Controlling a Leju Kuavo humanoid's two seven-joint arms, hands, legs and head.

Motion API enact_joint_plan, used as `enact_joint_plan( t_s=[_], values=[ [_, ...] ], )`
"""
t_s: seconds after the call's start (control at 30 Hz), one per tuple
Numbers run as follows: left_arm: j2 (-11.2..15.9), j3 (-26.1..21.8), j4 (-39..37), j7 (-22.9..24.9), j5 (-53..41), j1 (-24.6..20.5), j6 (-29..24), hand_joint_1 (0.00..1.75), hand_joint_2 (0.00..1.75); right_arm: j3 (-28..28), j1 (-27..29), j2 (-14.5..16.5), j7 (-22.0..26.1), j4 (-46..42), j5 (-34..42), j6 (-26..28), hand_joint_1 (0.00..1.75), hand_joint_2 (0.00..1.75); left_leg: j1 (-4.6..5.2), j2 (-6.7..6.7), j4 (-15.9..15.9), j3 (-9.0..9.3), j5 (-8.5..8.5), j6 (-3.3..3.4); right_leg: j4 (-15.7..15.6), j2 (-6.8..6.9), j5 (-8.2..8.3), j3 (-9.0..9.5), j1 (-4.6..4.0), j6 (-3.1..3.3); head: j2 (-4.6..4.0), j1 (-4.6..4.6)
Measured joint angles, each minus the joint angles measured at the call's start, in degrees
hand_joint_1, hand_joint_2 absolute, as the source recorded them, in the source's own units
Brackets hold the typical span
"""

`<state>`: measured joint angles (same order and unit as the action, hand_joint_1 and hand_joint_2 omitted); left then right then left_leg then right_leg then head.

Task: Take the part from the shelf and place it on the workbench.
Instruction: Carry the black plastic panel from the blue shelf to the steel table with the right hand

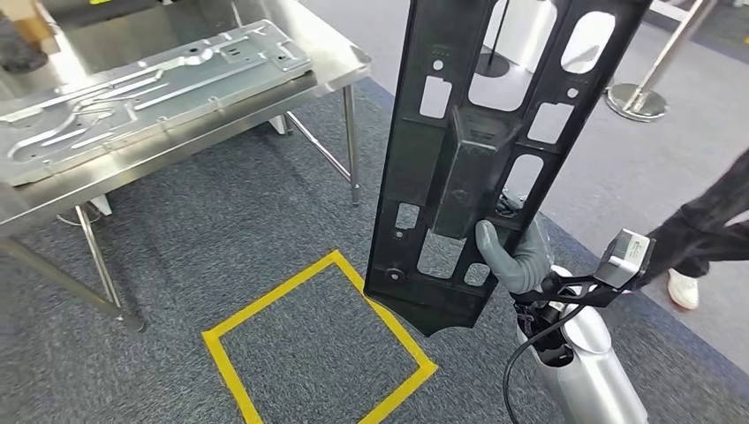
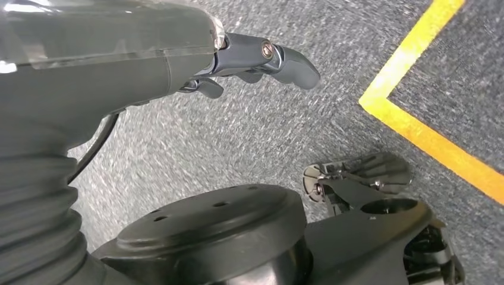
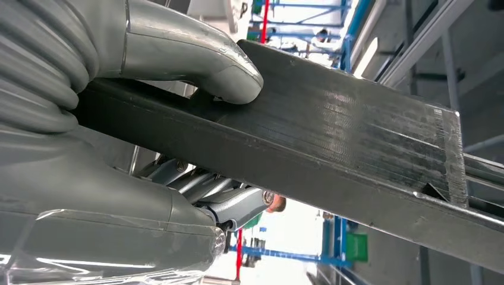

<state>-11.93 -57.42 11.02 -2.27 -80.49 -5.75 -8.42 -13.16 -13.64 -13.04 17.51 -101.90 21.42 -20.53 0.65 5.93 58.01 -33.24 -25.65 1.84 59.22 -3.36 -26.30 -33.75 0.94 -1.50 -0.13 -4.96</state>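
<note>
My right hand point(image 1: 517, 256) is clamped on the black plastic panel point(image 1: 495, 150). In the head view I see the grey thumb pressed against the face of the panel low down, just under its raised box-shaped rib, with the rest of the hand behind it. The right wrist view confirms the grip: the thumb point(image 3: 202, 56) lies across one side of a dark ribbed bar of the panel point(image 3: 333, 148) and the fingers point(image 3: 238, 205) wrap the other side, so the part is squeezed between them. The panel stands nearly upright, tilted slightly, its pointed lower end hanging above the floor and its upper end running out of the top of the picture.

My left hand point(image 2: 261, 62) hangs over the carpet with nothing in it; the fingers are loosely curled and apart, touching nothing.

The steel workbench point(image 1: 340, 66) is well off to my left, apart from the panel. A stamped sheet-metal plate point(image 1: 150, 88) lies flat on it. Below me is grey carpet point(image 1: 221, 221) with a yellow taped square point(image 1: 318, 349) beside the panel's lower end. To my right a person's dark trouser leg and white shoe point(image 1: 682, 289) come into view, and a chrome stanchion base point(image 1: 636, 102) stands farther back.
</note>
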Motion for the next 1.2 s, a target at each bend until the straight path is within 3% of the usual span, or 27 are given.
enact_joint_plan(
  t_s=[0.03, 0.1, 0.17, 0.23, 0.3, 0.33, 0.37, 0.47, 0.53, 0.6, 0.67, 0.73, 0.8, 0.83, 0.87, 0.93, 1.0, 1.03, 1.13, 1.2],
  values=[
    [-0.03, -0.01, 0.00, -0.08, 0.02, 0.00, 0.01, 0.00, 1.75, 0.05, 0.04, 0.01, 0.03, -0.01, 0.00, -0.06, 1.45, 1.75, -0.10, 0.57, 0.04, -0.27, 0.06, -0.33, -0.67, -0.37, -0.20, 0.22, -0.06, 0.10, 0.00, 0.00],
    [-0.02, -0.01, 0.00, -0.19, 0.07, 0.04, 0.01, 0.00, 1.75, 0.10, 0.00, 0.01, 0.06, -0.02, 0.01, -0.15, 1.45, 1.75, -0.25, 1.28, 0.03, -0.65, 0.17, -1.01, -1.08, 0.68, -0.07, 0.32, -0.03, 0.49, 0.00, -0.01],
    [0.01, -0.02, 0.00, -0.20, 0.08, 0.08, 0.01, 0.00, 1.75, 0.10, -0.10, 0.01, 0.09, -0.03, 0.03, -0.17, 1.45, 1.75, -0.02, -0.75, 1.64, -1.32, -1.01, -1.61, -1.58, 2.00, 0.07, 0.71, 0.24, 1.20, 0.00, -0.02],
    [0.13, -0.03, 0.00, -0.25, 0.11, -0.18, 0.01, 0.00, 1.75, 0.12, -0.07, -0.06, 0.12, -0.05, 0.03, -0.19, 1.45, 1.75, 0.02, -3.82, 7.70, -3.92, -4.45, -2.14, -1.83, 3.52, 0.04, 1.00, 0.24, 1.72, 0.00, -0.02],
    [0.27, -0.04, 0.01, -0.38, 0.16, -0.64, -0.01, 0.00, 1.75, 0.15, 0.00, -0.17, 0.11, -0.04, 0.05, -0.14, 1.45, 1.75, -0.22, -4.76, 15.13, -7.11, -7.57, -2.56, -1.80, 5.16, -0.05, 1.04, 0.14, 1.84, 0.00, -0.02],
    [0.30, -0.04, 0.02, -0.45, 0.17, -0.76, -0.01, 0.00, 1.75, 0.16, 0.01, -0.21, 0.09, -0.03, 0.09, -0.10, 1.45, 1.75, -0.33, -4.89, 16.66, -7.61, -7.74, -2.71, -1.78, 5.94, -0.11, 1.07, 0.12, 1.83, 0.00, -0.02],
    [0.32, -0.04, 0.02, -0.51, 0.18, -0.76, -0.04, 0.00, 1.75, 0.16, 0.02, -0.21, 0.07, -0.01, 0.16, -0.06, 1.45, 1.75, -0.43, -5.07, 15.86, -6.97, -6.78, -2.80, -1.75, 6.61, -0.19, 1.13, 0.12, 1.77, 0.00, -0.02],
    [0.37, -0.05, 0.02, -0.65, 0.18, -0.34, -0.16, 0.00, 1.75, 0.16, -0.19, -0.21, -0.20, 0.03, 0.34, -0.08, 1.45, 1.75, -0.56, -6.16, 4.39, -0.90, -1.69, -2.61, -1.56, 7.75, -0.52, 1.40, 0.02, 1.19, 0.00, -0.02],
    [0.40, -0.07, 0.02, -0.72, 0.24, 0.05, -0.15, 0.00, 1.75, 0.16, -0.61, -0.20, -0.51, 0.20, 0.24, -0.19, 1.45, 1.75, -0.35, -6.60, 0.12, 1.04, -1.00, -2.17, -1.40, 8.15, -0.49, 1.15, -0.16, 0.60, 0.00, -0.02],
    [0.41, -0.10, 0.02, -0.74, 0.41, 0.28, -0.03, 0.00, 1.75, 0.12, -1.26, -0.16, -0.94, 0.54, -0.44, -0.22, 1.45, 1.75, -0.23, -6.46, -0.34, 0.98, -1.10, -1.54, -1.42, 8.38, -0.25, 0.88, -0.22, -0.02, 0.00, -0.02],
    [0.38, -0.11, 0.02, -0.75, 0.53, 0.34, 0.26, 0.00, 1.75, 0.09, -2.08, -0.09, -1.44, 0.96, -1.96, -0.05, 1.45, 1.75, -0.40, -6.31, -0.84, 1.07, -0.72, -0.79, -0.45, 7.12, -1.04, 0.45, -0.06, -0.62, 0.00, -0.02],
    [0.34, -0.11, 0.02, -0.81, 0.56, 0.29, 0.58, 0.00, 1.75, 0.13, -2.74, -0.03, -1.49, 1.44, -4.54, 0.63, 1.45, 1.75, -0.56, -6.21, -1.18, 1.18, -0.46, -0.19, 4.61, 4.88, -3.95, -1.86, 0.08, -1.01, 0.00, -0.02],
    [0.31, -0.11, 0.02, -1.01, 0.62, 0.29, 0.80, 0.00, 1.75, 0.27, -3.12, 0.02, -0.92, 2.15, -8.08, 1.62, 1.45, 1.75, -0.46, -5.94, -1.17, 1.15, -0.52, 0.11, 12.25, 3.89, -6.90, -5.61, 0.09, -1.20, 0.00, -0.02],
    [0.30, -0.11, 0.02, -1.14, 0.66, 0.31, 0.86, 0.00, 1.75, 0.38, -3.29, 0.03, -0.56, 2.62, -9.69, 1.91, 1.45, 1.75, -0.40, -5.73, -1.14, 1.17, -0.57, 0.18, 14.57, 3.81, -7.21, -6.89, 0.10, -1.27, 0.00, -0.02],
    [0.30, -0.11, 0.02, -1.28, 0.70, 0.34, 0.87, 0.00, 1.75, 0.53, -3.55, 0.04, -0.17, 3.14, -10.92, 1.98, 1.45, 1.75, -0.37, -5.48, -1.09, 1.22, -0.61, 0.18, 14.64, 3.80, -6.36, -7.13, 0.12, -1.28, 0.00, -0.02],
    [0.27, -0.13, 0.02, -1.47, 0.82, 0.36, 0.86, 0.00, 1.75, 0.93, -4.44, 0.08, 0.58, 4.15, -12.48, 1.61, 1.45, 1.75, -0.36, -5.02, -0.91, 1.46, -0.80, 0.03, 8.48, 3.74, -2.18, -4.60, 0.18, -1.10, 0.00, -0.02],
    [0.22, -0.13, 0.02, -1.58, 0.91, 0.35, 0.82, 0.00, 1.75, 1.42, -5.54, 0.16, 1.32, 4.99, -13.38, 1.03, 1.45, 1.75, -0.20, -4.70, -0.58, 1.44, -1.09, -0.36, 1.45, 3.50, 0.56, -1.51, 0.00, -0.65, 0.00, -0.02],
    [0.21, -0.13, 0.02, -1.63, 0.92, 0.36, 0.80, 0.00, 1.75, 1.70, -5.91, 0.20, 1.67, 5.34, -13.63, 0.74, 1.45, 1.75, -0.14, -4.61, -0.47, 1.32, -1.19, -0.61, -0.29, 3.39, 0.83, -0.81, -0.15, -0.38, 0.00, -0.02],
    [0.23, -0.13, 0.02, -1.73, 0.87, 0.39, 0.78, 0.00, 1.75, 2.77, -6.35, 0.25, 2.57, 6.33, -14.03, -0.05, 1.45, 1.75, -0.21, -4.58, -0.36, 1.15, -1.47, -1.46, -1.13, 3.38, 0.47, -0.57, -0.24, 0.53, 0.00, -0.02],
    [0.27, -0.13, 0.02, -1.74, 0.79, 0.38, 0.79, 0.00, 1.75, 3.65, -6.51, 0.25, 3.04, 6.91, -13.88, -0.34, 1.45, 1.75, -0.25, -4.78, 2.04, 0.26, -2.96, -2.06, -1.46, 3.51, 0.42, -0.12, 0.06, 1.22, 0.00, -0.02]
  ],
)
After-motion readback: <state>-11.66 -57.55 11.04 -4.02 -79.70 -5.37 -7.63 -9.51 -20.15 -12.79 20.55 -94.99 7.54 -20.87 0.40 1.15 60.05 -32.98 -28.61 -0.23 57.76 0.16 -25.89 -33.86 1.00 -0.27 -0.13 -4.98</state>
